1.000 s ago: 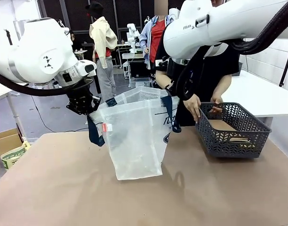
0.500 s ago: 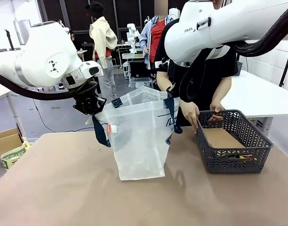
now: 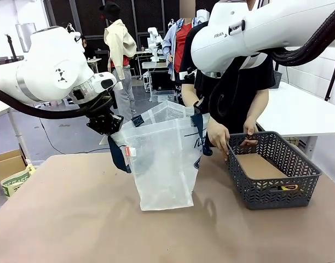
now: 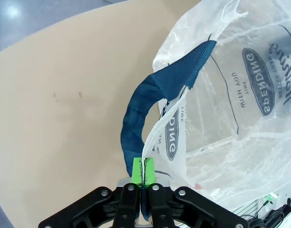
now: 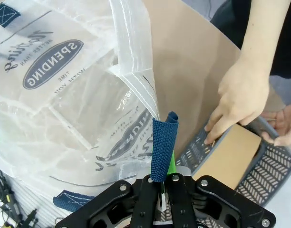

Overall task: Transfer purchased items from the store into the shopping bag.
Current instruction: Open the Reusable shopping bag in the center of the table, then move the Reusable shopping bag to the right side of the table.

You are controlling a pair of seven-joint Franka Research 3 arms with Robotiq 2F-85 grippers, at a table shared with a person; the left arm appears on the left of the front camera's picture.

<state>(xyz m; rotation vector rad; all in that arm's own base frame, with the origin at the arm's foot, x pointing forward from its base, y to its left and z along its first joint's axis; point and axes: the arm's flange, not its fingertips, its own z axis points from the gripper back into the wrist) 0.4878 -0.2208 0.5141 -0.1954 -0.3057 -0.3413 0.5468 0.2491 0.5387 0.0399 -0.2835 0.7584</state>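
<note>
The translucent shopping bag stands open on the table, held up at both sides. My left gripper is shut on its left navy handle; the green pads pinch the strap. My right gripper is shut on the other navy handle. The dark grey basket sits to the bag's right, holding a flat brown cardboard box and a small yellow-and-black object. A person's hands grip the basket's far rim.
The brown table has free room left of and in front of the bag. A cardboard box stands on the floor at far left. A white table lies behind the basket.
The person has slid the basket along the table toward the robot's side, bringing the yellow-and-black object into sight. The bag and my left gripper shifted slightly right.
</note>
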